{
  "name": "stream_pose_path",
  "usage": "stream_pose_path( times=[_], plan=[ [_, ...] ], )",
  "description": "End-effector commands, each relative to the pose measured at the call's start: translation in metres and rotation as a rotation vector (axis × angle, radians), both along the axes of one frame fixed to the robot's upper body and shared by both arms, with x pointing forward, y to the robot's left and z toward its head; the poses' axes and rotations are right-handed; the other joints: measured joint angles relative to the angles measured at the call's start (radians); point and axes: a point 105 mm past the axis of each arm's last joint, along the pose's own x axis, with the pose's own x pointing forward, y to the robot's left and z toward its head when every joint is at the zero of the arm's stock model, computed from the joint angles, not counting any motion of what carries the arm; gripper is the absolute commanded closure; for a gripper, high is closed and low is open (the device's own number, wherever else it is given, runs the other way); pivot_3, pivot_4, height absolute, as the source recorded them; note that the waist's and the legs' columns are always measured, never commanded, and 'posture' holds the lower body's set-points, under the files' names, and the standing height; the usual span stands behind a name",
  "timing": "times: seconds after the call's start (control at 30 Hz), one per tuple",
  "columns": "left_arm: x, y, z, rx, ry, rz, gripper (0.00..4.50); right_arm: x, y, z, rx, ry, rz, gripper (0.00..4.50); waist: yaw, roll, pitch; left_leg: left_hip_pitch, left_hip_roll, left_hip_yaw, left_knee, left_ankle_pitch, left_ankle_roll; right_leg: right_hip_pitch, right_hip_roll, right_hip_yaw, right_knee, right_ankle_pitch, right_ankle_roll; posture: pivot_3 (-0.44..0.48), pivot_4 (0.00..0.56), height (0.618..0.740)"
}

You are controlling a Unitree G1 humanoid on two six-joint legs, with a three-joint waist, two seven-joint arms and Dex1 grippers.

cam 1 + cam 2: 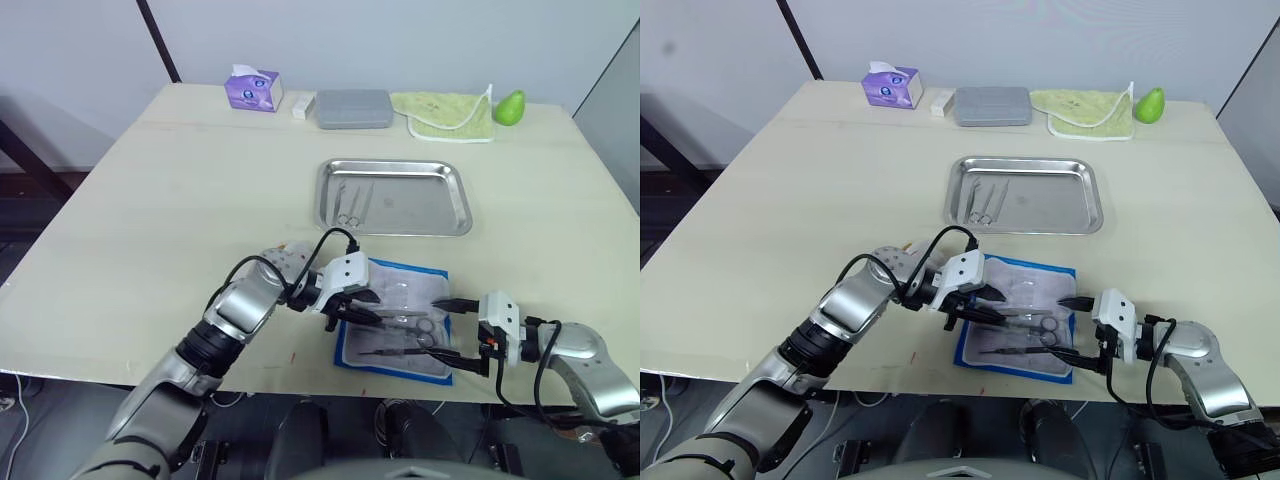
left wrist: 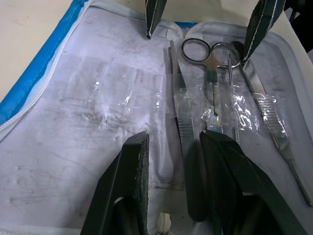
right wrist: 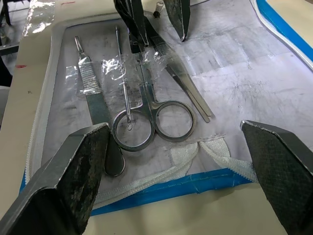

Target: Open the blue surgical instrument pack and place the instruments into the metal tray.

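The blue surgical instrument pack (image 1: 395, 320) lies unzipped and flat on the pale tabletop (image 1: 180, 200), near its front edge, its clear whitish inner face up. Just behind it sits the metal tray (image 1: 394, 197), where two or three thin tools (image 1: 352, 205) lie toward its left end.

The left hand (image 1: 352, 308) hangs over the pack's left side, fingers apart, straddling a pair of forceps (image 2: 183, 132). The right hand (image 1: 452, 330) reaches in from the pack's right edge, its fingers spread wide and holding nothing.

The head views give only dark slivers on the plastic. The wrist views resolve them. Held down under strips of clear film are the instruments (image 3: 142, 98): ring-handled scissors (image 3: 154, 112), a thin probe (image 3: 124, 93) crossing one ring, the forceps alongside, and a ribbed flat handle (image 3: 95, 107) nearest the pack's front edge. The left wrist view also shows the white zipper (image 2: 44, 90) running inside the blue border, and the two tips of the right hand (image 2: 205, 22) opposite.

Along the tabletop's far edge stand a purple tissue box (image 1: 252, 89), a grey rounded case (image 1: 354, 108), a yellow-green cloth (image 1: 448, 112) and a green pear-shaped object (image 1: 510, 106).
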Motion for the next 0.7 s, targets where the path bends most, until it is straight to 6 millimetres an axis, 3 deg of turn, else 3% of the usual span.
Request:
stream_pose_path(
  times=[0.03,0.23,0.33,0.4,0.43,0.7],
  plan=[
    [0.001,0.001,-0.003,0.033,-0.016,-0.016,2.72,-0.016,-0.005,-0.03,-0.055,0.146,-0.012,0.0,0.0,0.0,0.0,0.0,0.0,0.0,0.0,0.0,0.0,0.0,0.0,0.0,0.0,0.0,0.0,0.0,0.15,0.738],
    [-0.001,0.004,-0.012,0.076,-0.029,-0.048,2.72,-0.015,-0.003,-0.03,-0.055,0.146,-0.009,0.0,0.0,0.0,0.0,0.0,0.0,0.0,0.0,0.0,0.0,0.0,0.0,0.0,0.0,0.0,0.0,0.0,0.15,0.738],
    [-0.002,0.003,-0.015,0.086,-0.022,-0.056,3.48,-0.014,0.0,-0.03,-0.055,0.148,-0.004,0.0,0.0,0.0,-0.001,0.0,0.0,0.0,0.0,0.0,0.0,0.0,0.0,0.0,0.0,0.0,0.0,0.0,0.15,0.738],
    [-0.003,0.003,-0.015,0.088,-0.019,-0.061,4.32,-0.014,0.001,-0.031,-0.055,0.149,-0.001,0.0,0.0,-0.001,-0.001,0.001,0.0,0.0,0.0,0.0,0.0,0.0,0.0,0.0,0.0,0.0,0.0,0.0,0.15,0.738],
    [-0.003,0.003,-0.015,0.088,-0.019,-0.063,4.45,-0.014,0.002,-0.031,-0.056,0.149,0.0,0.0,-0.001,-0.001,-0.002,0.001,0.0,0.0,0.0,0.0,0.0,0.0,0.0,0.0,0.0,0.0,0.0,0.0,0.15,0.738],
    [0.003,0.0,-0.002,0.092,-0.044,-0.074,4.45,-0.013,0.01,-0.036,-0.067,0.156,0.011,0.0,-0.002,-0.001,-0.002,0.002,0.0,0.0,0.0,0.0,0.0,0.001,0.001,0.001,0.001,0.0,0.0,0.0,0.15,0.738]
  ],
)
